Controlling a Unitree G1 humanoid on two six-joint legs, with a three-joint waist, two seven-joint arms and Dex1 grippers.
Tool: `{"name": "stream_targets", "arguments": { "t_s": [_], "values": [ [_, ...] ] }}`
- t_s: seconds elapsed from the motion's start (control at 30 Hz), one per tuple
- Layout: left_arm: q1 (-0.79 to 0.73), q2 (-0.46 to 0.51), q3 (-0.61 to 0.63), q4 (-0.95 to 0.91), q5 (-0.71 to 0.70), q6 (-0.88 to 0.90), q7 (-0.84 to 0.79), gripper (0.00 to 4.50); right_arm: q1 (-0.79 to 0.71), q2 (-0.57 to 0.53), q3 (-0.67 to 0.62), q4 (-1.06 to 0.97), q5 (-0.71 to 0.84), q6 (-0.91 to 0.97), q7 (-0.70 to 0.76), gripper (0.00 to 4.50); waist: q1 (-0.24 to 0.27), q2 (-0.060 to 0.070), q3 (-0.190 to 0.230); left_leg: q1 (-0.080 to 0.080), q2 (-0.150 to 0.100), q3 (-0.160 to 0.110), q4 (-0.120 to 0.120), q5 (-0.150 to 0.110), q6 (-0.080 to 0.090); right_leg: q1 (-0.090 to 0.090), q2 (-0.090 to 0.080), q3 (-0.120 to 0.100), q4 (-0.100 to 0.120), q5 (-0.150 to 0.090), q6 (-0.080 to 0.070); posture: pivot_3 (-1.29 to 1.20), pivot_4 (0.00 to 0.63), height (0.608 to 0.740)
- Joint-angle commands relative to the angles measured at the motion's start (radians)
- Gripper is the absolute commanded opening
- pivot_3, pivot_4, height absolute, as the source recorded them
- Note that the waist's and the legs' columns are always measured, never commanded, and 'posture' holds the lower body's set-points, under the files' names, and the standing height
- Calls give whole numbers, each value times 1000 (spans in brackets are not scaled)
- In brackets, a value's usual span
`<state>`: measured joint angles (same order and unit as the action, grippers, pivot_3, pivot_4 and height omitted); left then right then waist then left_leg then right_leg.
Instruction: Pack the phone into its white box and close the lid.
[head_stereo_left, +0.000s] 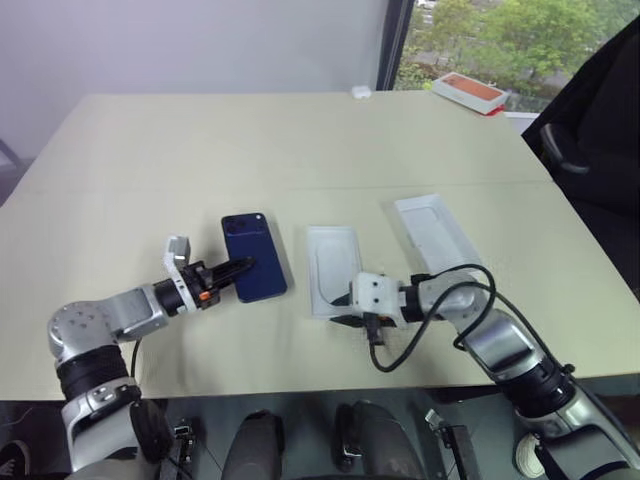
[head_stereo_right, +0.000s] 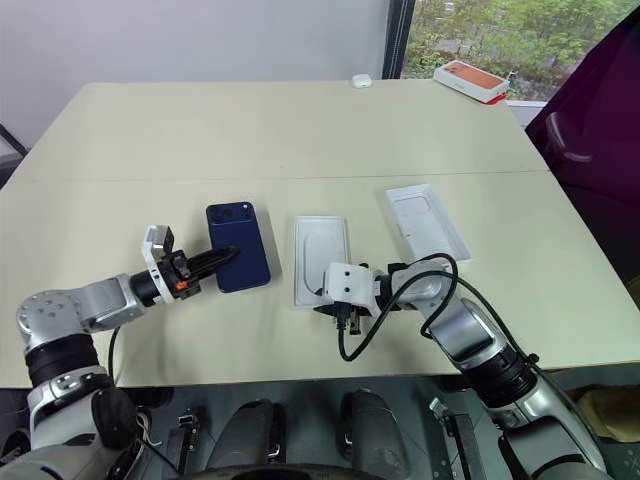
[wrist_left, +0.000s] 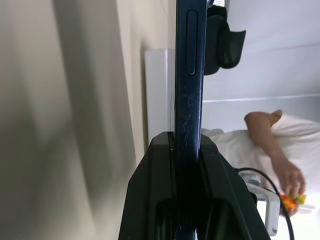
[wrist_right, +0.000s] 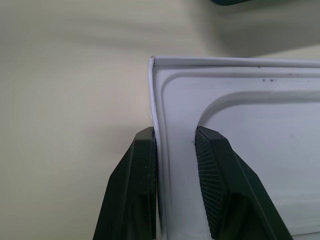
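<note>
The dark navy phone (head_stereo_left: 253, 255) lies roughly flat, low over the table left of centre. My left gripper (head_stereo_left: 240, 267) is shut on its near left edge. In the left wrist view the phone's thin side (wrist_left: 191, 75) runs up from between the fingers (wrist_left: 155, 190). The white box (head_stereo_left: 332, 265) sits just right of the phone, inside up, with a rounded recess in its white floor. My right gripper (head_stereo_left: 349, 321) is shut on its near wall, one finger (wrist_right: 142, 170) outside and the other in the recess (wrist_right: 280, 130). The lid (head_stereo_left: 432, 232) lies further right, white face up.
A flat orange-topped box (head_stereo_left: 468, 92) and a small white object (head_stereo_left: 361, 91) lie at the table's far edge. A black chair (head_stereo_left: 600, 120) stands at the right. A black cable (head_stereo_left: 430, 325) loops off my right wrist. A person's arm (wrist_left: 272, 145) appears beyond the table.
</note>
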<state>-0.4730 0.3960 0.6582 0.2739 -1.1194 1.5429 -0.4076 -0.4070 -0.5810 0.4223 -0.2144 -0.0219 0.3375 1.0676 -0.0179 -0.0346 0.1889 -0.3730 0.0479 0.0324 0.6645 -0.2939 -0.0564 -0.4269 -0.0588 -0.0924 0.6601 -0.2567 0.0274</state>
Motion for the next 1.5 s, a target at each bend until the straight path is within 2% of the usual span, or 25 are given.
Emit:
{"name": "stream_targets", "arguments": {
  "t_s": [0.03,0.3,0.33,0.37,0.47,0.63,0.73,0.9,1.17,1.5],
  "values": [
    [-11,37,5,-29,-40,4,-45,0,16,17,55,16,-7,-17,18,1061,0,0,0,0,0,0,0,0,0,0,0,0,0,0,0,0,150,740],
    [-31,41,10,-48,-77,17,-48,0,-3,62,35,47,22,43,16,1061,0,0,0,0,1,-1,0,0,0,0,1,0,0,0,-1,0,150,740],
    [-34,40,8,-47,-83,24,-46,0,-6,68,30,51,26,51,15,1702,1,0,0,0,1,-1,0,0,0,0,1,0,0,0,-1,0,150,740],
    [-35,38,4,-48,-89,31,-45,0,-8,68,27,48,29,59,17,2006,2,0,0,0,1,-1,0,0,0,0,1,0,0,1,-1,0,150,740],
    [-40,30,-2,-49,-102,42,-41,0,-10,59,13,25,56,65,38,3430,4,0,0,0,0,-1,0,0,0,0,1,0,0,1,-1,0,150,740],
    [-67,-7,-21,-91,-92,33,11,0,-44,61,-118,32,196,145,55,3430,7,0,1,-1,-1,-1,1,0,0,0,-1,0,0,1,-1,0,150,740],
    [-87,-42,-26,-123,-118,48,37,0,-47,26,-217,57,284,161,83,3430,9,0,1,-2,-1,-1,1,0,0,0,-2,-1,0,1,-1,0,150,740],
    [-107,-64,-19,-103,-125,41,77,0,-28,-44,-274,24,385,198,159,3430,6,0,1,-2,-1,-1,0,0,0,0,-2,-1,-1,1,-1,0,150,740],
    [-129,-125,-70,-91,-118,62,121,0,-68,-55,-336,143,385,183,96,3430,8,0,1,-2,-1,-1,0,0,0,0,0,-1,-1,1,-1,0,150,740],
    [-105,-199,-174,-74,-82,71,145,0,-62,-91,-341,223,347,103,82,3430,6,0,1,-2,-2,0,0,0,0,0,0,-1,-1,0,0,0,150,740]
  ]
}}
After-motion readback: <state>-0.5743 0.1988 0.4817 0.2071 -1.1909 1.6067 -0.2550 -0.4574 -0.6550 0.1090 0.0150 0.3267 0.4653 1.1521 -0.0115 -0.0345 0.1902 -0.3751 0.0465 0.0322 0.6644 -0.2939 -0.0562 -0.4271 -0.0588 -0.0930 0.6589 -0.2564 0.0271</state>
